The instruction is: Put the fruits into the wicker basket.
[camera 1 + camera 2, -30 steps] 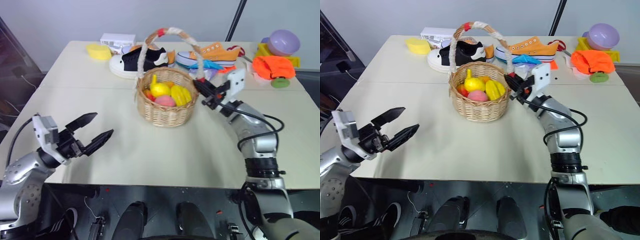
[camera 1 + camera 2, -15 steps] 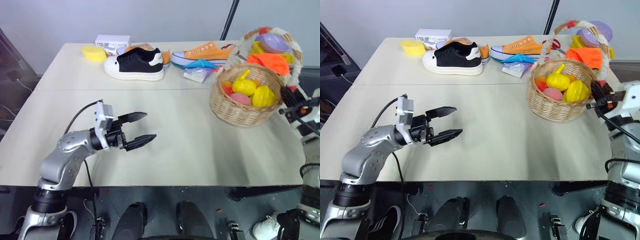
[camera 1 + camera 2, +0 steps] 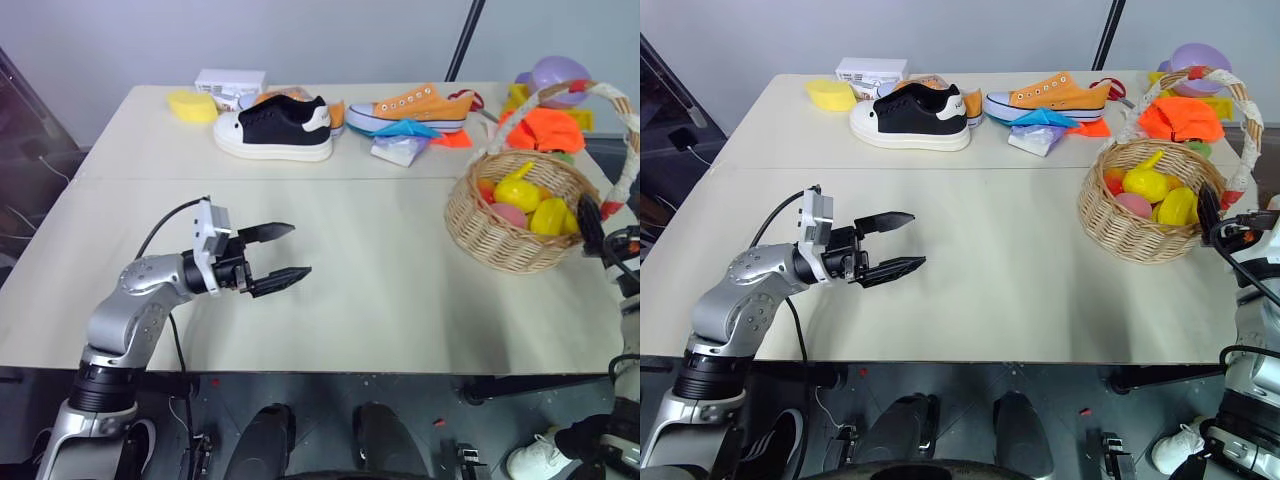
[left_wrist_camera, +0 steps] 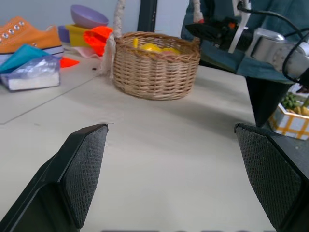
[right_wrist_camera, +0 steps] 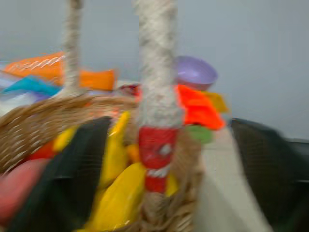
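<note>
The desk (image 3: 380, 290) carries the wicker basket (image 3: 510, 225) at its right edge. The basket holds the fruits: a long-necked yellow pear, a yellow star fruit and a pinkish peach (image 3: 510, 215). Right gripper (image 3: 1218, 222): jaws released astride the handle base; withdraw straight back without snagging. Left gripper (image 3: 280, 255): jaws released, empty.

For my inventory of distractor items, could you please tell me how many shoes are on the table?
3: a black-and-white sneaker at the table's far edge, and an orange sneaker just to its right. Another orange sneaker shows behind the black one.
</note>
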You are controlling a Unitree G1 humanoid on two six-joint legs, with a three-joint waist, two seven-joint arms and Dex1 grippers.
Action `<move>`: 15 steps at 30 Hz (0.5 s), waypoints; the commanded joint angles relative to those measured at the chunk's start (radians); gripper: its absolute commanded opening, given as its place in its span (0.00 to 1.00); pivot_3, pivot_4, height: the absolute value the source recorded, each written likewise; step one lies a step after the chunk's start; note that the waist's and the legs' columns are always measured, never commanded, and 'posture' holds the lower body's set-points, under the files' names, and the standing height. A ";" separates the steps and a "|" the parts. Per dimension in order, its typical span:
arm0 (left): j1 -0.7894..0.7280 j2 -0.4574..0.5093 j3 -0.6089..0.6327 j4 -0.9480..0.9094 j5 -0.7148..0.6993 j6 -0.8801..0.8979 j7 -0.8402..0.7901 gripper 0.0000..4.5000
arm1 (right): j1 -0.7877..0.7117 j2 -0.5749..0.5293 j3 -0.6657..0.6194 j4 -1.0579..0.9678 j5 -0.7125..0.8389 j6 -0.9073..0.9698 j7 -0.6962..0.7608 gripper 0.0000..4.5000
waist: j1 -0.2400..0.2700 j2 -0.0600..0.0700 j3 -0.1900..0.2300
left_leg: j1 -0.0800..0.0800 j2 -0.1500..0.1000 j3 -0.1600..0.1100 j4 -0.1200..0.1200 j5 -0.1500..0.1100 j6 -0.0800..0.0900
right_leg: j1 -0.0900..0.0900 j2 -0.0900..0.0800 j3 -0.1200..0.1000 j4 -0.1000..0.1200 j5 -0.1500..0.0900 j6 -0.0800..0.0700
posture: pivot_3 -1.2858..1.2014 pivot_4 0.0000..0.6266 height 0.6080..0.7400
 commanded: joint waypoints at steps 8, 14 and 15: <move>0.056 -0.006 0.087 0.018 0.093 -0.079 0.164 1.00 | 0.150 0.290 0.211 -0.503 -0.159 -0.058 -0.243 0.99 | 0.003 0.001 -0.001 | 0.000 -0.001 0.000 0.000 0.000 0.000 | -0.001 -0.001 0.001 0.000 0.000 0.000 | 0.52 0.24 1.00; 0.106 -0.004 0.162 0.044 0.132 -0.106 0.263 1.00 | 0.213 0.232 0.452 -0.509 -0.130 -0.092 -0.001 0.99 | -0.004 0.001 -0.001 | 0.002 0.000 0.000 0.000 0.000 0.000 | 0.001 0.000 0.000 0.000 0.000 0.000 | 0.52 0.24 1.00; 0.117 -0.003 0.179 0.050 0.143 -0.120 0.280 1.00 | 0.205 0.219 0.498 -0.495 -0.087 -0.057 0.061 0.99 | -0.003 0.001 -0.001 | 0.002 0.000 0.000 0.000 0.000 0.000 | 0.001 0.000 0.000 0.000 0.000 0.000 | 0.52 0.24 1.00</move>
